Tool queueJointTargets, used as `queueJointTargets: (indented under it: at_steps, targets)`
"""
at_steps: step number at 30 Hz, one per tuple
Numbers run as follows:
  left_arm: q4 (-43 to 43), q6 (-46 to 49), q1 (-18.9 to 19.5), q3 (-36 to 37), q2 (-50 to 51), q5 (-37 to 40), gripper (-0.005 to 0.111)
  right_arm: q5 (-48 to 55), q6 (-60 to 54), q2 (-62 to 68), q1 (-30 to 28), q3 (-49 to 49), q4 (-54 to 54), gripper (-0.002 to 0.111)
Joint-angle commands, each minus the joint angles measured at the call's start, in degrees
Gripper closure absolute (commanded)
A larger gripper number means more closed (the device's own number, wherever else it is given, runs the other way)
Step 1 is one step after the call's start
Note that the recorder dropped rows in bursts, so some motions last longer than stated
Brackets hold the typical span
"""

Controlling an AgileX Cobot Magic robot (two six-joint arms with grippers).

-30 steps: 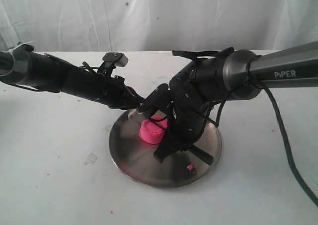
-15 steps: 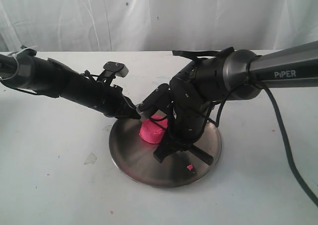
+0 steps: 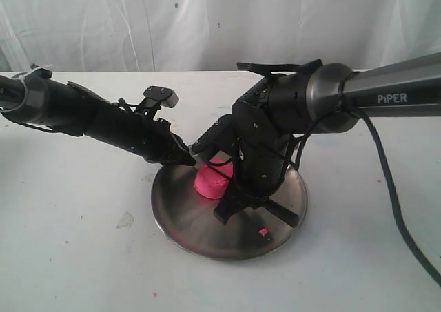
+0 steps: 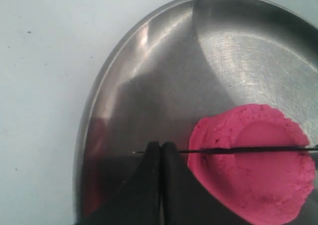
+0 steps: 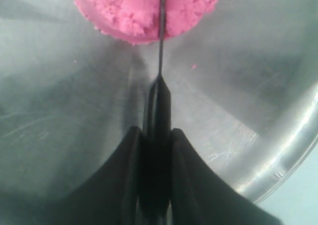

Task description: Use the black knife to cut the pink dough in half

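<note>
- Since a second ago, left arm has moved down slightly; left gripper [image 3: 185, 158] is pinched on the knife tip.
- Round steel plate [image 3: 186, 222] holds all.
- Right gripper [image 5: 155, 135] clamps slim black knife [image 4: 238, 149].
- Blade crosses bright pink dough mound [image 3: 211, 182], plate's centre.

Left gripper [image 4: 155, 153] fingers pressed together, right gripper [image 5: 155, 135] apparently clamped, both arms angled low
</note>
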Motion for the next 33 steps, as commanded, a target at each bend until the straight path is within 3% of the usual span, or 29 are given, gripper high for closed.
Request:
queueJointTargets:
  at_steps: [1,33]
  targets:
    - [-0.93,-0.14,-0.08,0.28,0.12,0.91,0.107,0.18,-0.62,-0.21,-0.29,-0.43,0.32,0.108]
    - [-3.54,0.12,-0.08,0.28,1.03,1.85,0.107,1.29,-0.85,-0.85,-0.29,-0.64,0.76,0.108]
